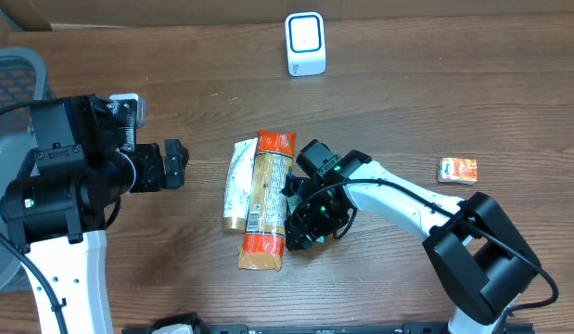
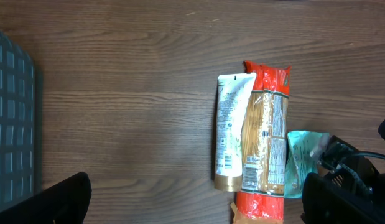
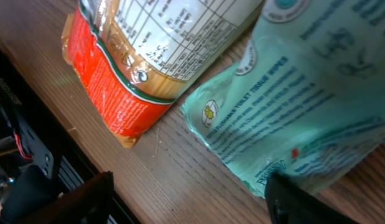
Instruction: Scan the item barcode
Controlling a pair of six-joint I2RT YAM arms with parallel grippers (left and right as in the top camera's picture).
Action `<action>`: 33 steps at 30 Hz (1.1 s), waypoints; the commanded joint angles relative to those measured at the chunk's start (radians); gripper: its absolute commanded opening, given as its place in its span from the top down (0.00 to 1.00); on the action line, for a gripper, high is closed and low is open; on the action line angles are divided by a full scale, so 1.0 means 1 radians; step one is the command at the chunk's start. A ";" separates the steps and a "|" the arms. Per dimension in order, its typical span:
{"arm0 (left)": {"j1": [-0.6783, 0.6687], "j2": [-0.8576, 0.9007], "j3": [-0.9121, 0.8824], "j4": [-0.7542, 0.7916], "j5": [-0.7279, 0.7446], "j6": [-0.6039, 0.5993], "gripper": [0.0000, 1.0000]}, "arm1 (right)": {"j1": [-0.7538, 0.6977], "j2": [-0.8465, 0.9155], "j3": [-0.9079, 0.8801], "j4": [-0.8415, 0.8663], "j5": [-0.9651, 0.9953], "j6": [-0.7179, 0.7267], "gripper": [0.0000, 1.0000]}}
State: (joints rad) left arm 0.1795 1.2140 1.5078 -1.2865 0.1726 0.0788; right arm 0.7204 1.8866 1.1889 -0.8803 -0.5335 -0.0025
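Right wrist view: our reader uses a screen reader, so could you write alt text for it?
A teal pack of toilet tissue wipes lies on the wooden table beside a pasta bag with a red end. The right gripper shows its dark fingers wide apart at the bottom corners, one at the pack's edge.

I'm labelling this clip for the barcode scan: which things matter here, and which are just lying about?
In the job: white box-shaped scanner; teal plastic wipes pack beneath the open right pincer.
Lying about, likely: orange-ended clear spaghetti pack; white tube with gold cap; small orange packet.
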 commanded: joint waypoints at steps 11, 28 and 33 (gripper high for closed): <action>0.005 0.003 0.017 0.003 0.011 0.011 0.00 | -0.016 0.021 0.020 -0.005 0.089 -0.032 0.23; 0.005 0.003 0.017 0.004 0.011 0.011 0.00 | -0.353 0.021 0.164 -0.165 0.158 -0.042 0.24; 0.005 0.003 0.017 0.004 0.011 0.011 0.00 | -0.445 0.015 0.356 -0.327 -0.080 -0.160 0.25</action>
State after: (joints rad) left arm 0.1795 1.2140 1.5078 -1.2858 0.1726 0.0788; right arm 0.3035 1.9114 1.4307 -1.1622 -0.4271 -0.0856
